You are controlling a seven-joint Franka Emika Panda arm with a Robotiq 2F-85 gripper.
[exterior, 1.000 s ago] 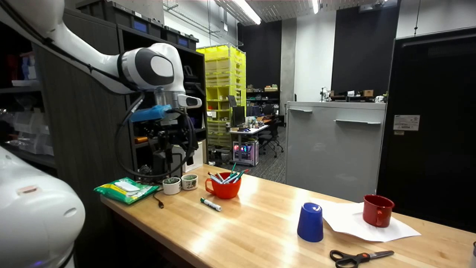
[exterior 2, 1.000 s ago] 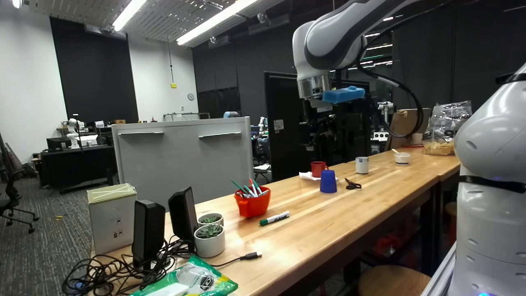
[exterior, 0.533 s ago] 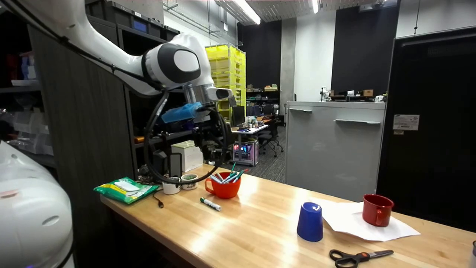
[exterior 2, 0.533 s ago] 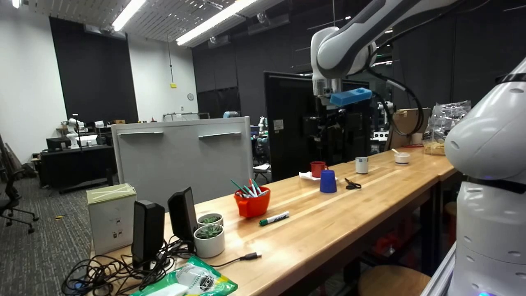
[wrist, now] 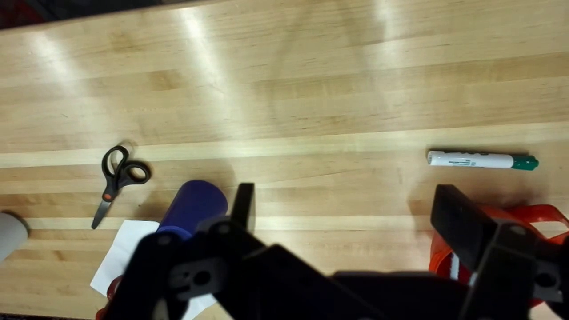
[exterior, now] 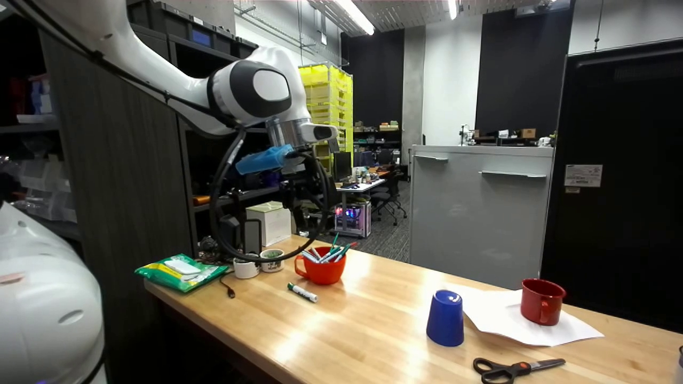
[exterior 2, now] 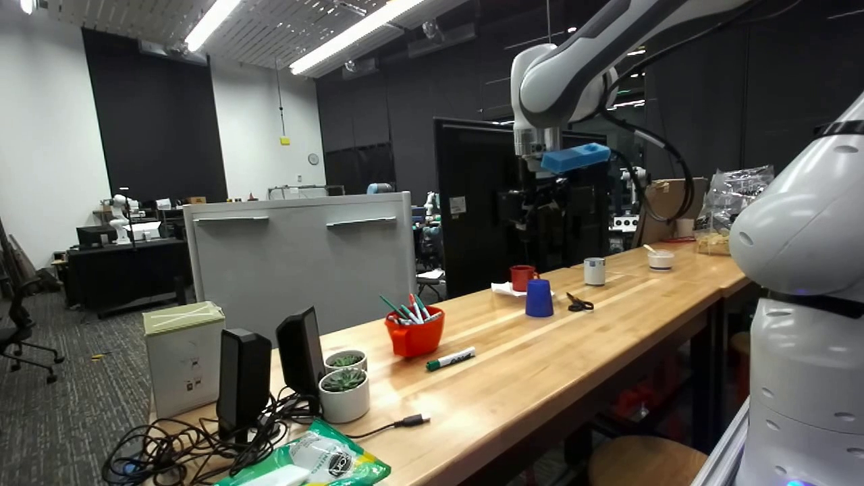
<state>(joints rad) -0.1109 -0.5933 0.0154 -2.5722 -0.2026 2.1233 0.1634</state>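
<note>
- Gripper hangs well above the wooden tabletop, its two fingers spread wide apart, with the wood grain visible through the gap.
- It holds nothing and touches nothing; both exterior views show it in mid-air.
- In the wrist view, it partly hides an upside-down blue tumbler at one side and a red-orange mug at the other; both stand below it.
- The red-orange mug is upright, with several markers leaning in it.
- Just beside that mug lies a green-capped dry-erase marker.
- Near the blue tumbler lie black-handled scissors, with the blades together.
- A dark red mug stands upright on white paper.
- In an exterior view, two potted succulents stand just beside a black speaker, near a green wipes packet.
</note>
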